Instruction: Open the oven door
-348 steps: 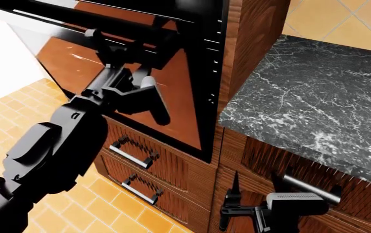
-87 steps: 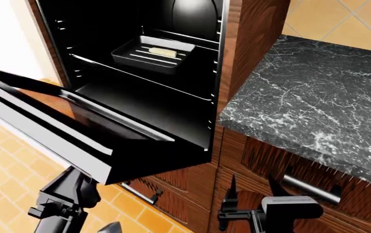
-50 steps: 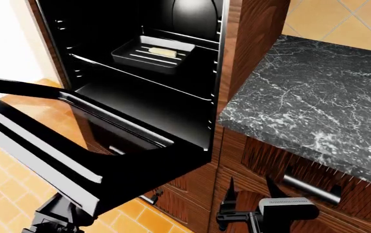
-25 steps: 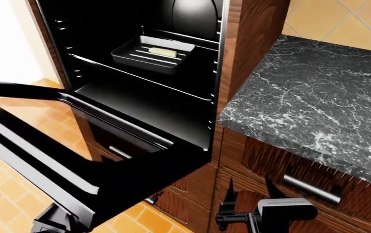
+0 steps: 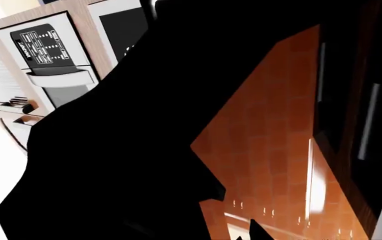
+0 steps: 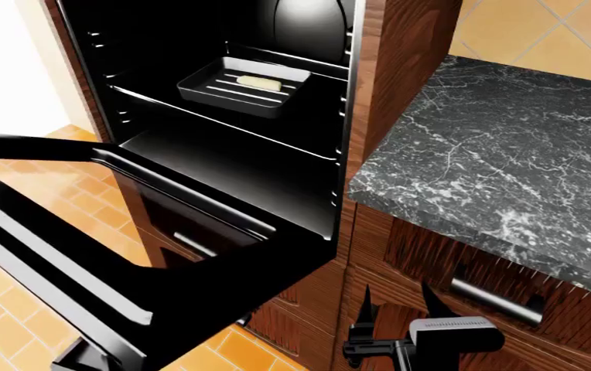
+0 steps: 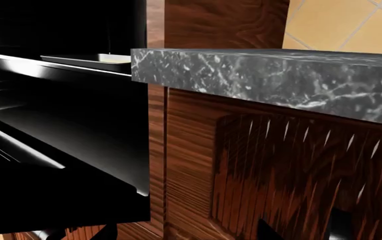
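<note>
Oven door [image 6: 120, 255] swung down open below the dark oven cavity [image 6: 223, 93], baking tray [image 6: 244, 83] on a rack inside, my right gripper [image 6: 394, 317] beneath the marble counter [image 6: 492, 154], fingers apart, left gripper's state I cannot tell

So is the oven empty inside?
No, a dark baking tray sits on the wire rack inside, with a pale yellowish piece lying in it.

A wire oven rack [image 6: 223, 124] spans the dark oven cavity, and sitting on it toward one o'clock is a black ridged baking tray [image 6: 242, 85]. To the right, a dark marble countertop [image 6: 502, 162] tops the wooden cabinets; orange tiled floor [image 6: 7, 309] lies below.
</note>
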Available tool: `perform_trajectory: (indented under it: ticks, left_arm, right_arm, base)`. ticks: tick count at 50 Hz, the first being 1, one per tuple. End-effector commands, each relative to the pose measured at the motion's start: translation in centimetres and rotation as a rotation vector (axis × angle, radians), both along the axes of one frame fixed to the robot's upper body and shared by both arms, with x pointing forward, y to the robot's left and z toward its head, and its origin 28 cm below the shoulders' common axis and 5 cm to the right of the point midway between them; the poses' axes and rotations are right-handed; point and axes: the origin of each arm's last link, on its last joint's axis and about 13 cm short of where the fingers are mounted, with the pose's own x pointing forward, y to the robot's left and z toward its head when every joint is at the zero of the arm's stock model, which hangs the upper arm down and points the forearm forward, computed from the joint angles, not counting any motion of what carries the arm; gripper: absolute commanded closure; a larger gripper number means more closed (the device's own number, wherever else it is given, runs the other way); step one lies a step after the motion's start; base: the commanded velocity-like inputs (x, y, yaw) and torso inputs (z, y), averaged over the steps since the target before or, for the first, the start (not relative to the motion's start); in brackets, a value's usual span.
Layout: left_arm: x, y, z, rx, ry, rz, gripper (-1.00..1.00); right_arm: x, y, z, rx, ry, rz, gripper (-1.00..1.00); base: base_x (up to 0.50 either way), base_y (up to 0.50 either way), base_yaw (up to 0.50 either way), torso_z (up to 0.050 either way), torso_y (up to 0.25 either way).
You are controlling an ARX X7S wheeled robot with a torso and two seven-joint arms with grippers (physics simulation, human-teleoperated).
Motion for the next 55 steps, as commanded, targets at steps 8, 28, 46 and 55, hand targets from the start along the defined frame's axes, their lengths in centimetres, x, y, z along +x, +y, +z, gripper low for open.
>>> perform_trajectory:
  ticks: [8, 28, 46, 55]
  left_arm:
    - [0.3, 3.5, -0.2, 0.015, -0.15, 0.172, 1.0]
    - [0.0, 3.4, -1.8, -0.016, -0.156, 0.169, 1.0]
    - [-0.3, 3.6, -3.6, -0.052, -0.149, 0.179, 1.0]
    - [-0.7, 3.7, -4.7, -0.08, -0.146, 0.188, 1.0]
  right_arm:
    - [0.0, -0.1, 0.0, -0.002, -0.005, -0.006, -1.0]
    - [0.1, -0.1, -0.6, -0.003, 0.005, -0.002, -1.0]
    - [0.3, -0.3, -0.8, -0.014, 0.003, -0.006, -1.0]
    - [0.3, -0.4, -0.9, -0.023, 0.004, -0.01, -1.0]
  base:
    - [-0.01, 0.0, 0.01, 0.001, 0.003]
    - [0.0, 0.0, 0.01, 0.001, 0.002]
    - [0.0, 0.0, 0.01, 0.001, 0.001]
    - [0.0, 0.0, 0.01, 0.0, 0.001]
